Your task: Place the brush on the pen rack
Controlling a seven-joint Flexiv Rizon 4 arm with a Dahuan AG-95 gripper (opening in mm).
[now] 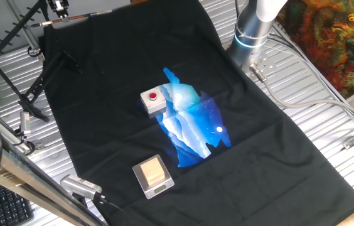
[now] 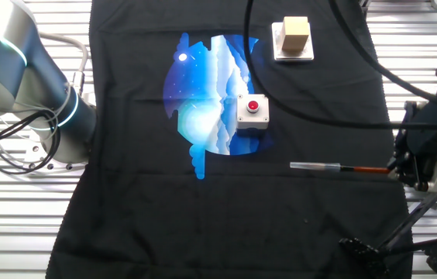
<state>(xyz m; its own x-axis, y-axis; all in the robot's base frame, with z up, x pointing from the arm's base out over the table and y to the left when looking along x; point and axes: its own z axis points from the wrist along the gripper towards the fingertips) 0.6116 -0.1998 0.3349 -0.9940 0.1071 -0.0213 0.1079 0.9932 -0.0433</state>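
My gripper is at the right edge of the black cloth and is shut on the brush. The brush lies level above the cloth, with its pale tip pointing left and its reddish handle in the fingers. In the one fixed view the gripper is at the top left, with the brush showing as a thin line below it. The black pen rack stands just left of the gripper, its toothed bar slanting up. In the other fixed view only its legs show, below the gripper.
A grey box with a red button sits mid-cloth on a blue picture. A small scale bearing a wooden block stands near the cloth's edge. The arm's base, cables and a keyboard ring the cloth.
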